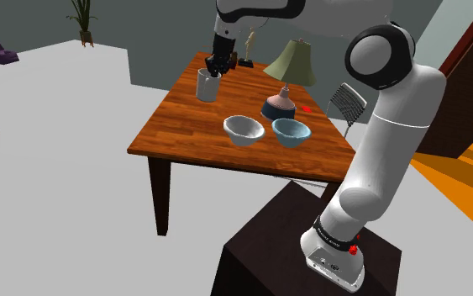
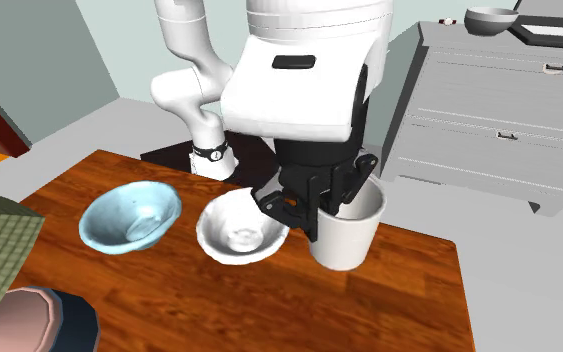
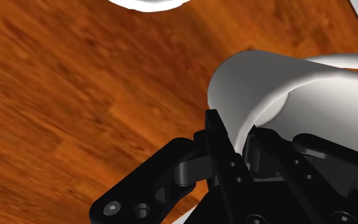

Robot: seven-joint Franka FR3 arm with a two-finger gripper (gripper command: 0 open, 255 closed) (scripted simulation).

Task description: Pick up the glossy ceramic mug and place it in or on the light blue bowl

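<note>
Wrist view: the gripper [image 3: 233, 132] clasps the white mug [image 3: 266, 83] by its wall over the wooden table [image 3: 75, 95].

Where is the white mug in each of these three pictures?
Shoulder view: the white mug stands on the table's far side, under the gripper.
Second exterior view: right of middle, beside the white bowl.
Wrist view: its wall is clasped between the fingers.
Shared landmark: the white bowl, next to the mug.

Nothing readable; tiny lettering on the arm's black band [image 1: 335, 237] is illegible
</note>
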